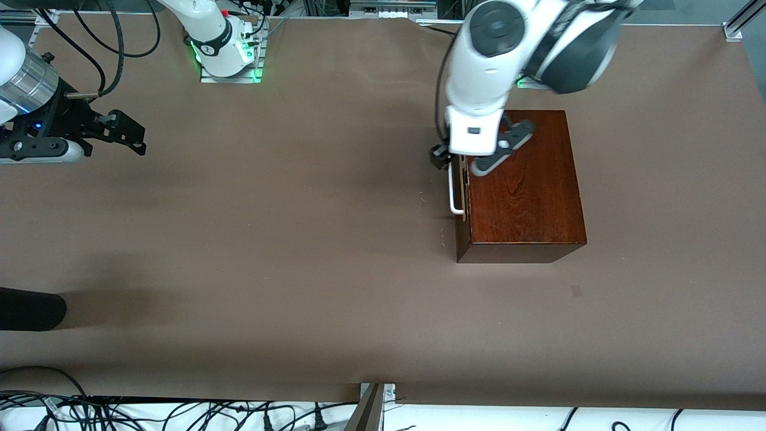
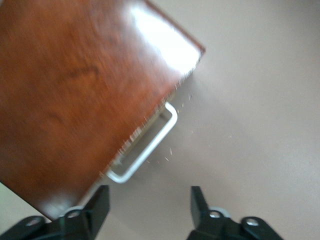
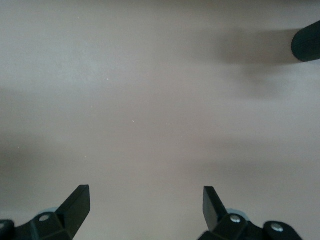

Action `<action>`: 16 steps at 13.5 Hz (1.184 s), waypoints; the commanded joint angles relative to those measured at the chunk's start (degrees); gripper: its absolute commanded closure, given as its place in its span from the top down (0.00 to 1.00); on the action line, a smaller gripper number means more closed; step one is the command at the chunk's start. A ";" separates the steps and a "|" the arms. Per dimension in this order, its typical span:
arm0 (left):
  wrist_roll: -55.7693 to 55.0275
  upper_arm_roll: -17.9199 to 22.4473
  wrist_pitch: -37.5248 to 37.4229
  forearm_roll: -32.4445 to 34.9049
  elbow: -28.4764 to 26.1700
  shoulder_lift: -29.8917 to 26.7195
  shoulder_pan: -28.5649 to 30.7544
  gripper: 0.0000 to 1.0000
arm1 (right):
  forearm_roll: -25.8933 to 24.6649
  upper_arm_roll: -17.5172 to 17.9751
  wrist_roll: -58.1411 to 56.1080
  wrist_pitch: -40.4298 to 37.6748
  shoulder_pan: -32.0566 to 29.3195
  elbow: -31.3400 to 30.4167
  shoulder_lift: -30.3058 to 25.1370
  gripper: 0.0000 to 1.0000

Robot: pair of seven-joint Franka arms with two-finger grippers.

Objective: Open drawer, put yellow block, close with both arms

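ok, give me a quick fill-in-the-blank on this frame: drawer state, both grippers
1. The drawer of the wooden box is ____.
2. The left gripper hangs above the white handle with its jaws ____.
3. The right gripper is open over bare ____, at the right arm's end.
4. The handle is gripped by ____ gripper.

Missing words: shut; open; table; neither

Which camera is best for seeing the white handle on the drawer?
The left wrist view: the white handle shows whole against the table, between the open fingers of the left gripper. In the front view the handle is only a thin strip beside the wooden box. The right wrist view shows none of it.
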 commanded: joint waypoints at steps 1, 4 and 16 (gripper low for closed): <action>11.49 -1.66 -2.27 0.50 -2.14 -4.77 6.71 1.00 | -0.10 0.74 0.49 0.13 -0.21 1.39 0.77 1.00; 25.81 -1.31 -4.82 0.50 -2.23 -7.77 12.43 1.00 | -0.01 0.65 0.31 1.00 -0.30 1.30 1.38 1.00; 63.82 8.89 -6.85 1.29 -6.01 -13.40 16.92 1.00 | 2.89 -0.49 -0.65 1.09 -0.30 -2.04 -1.70 1.00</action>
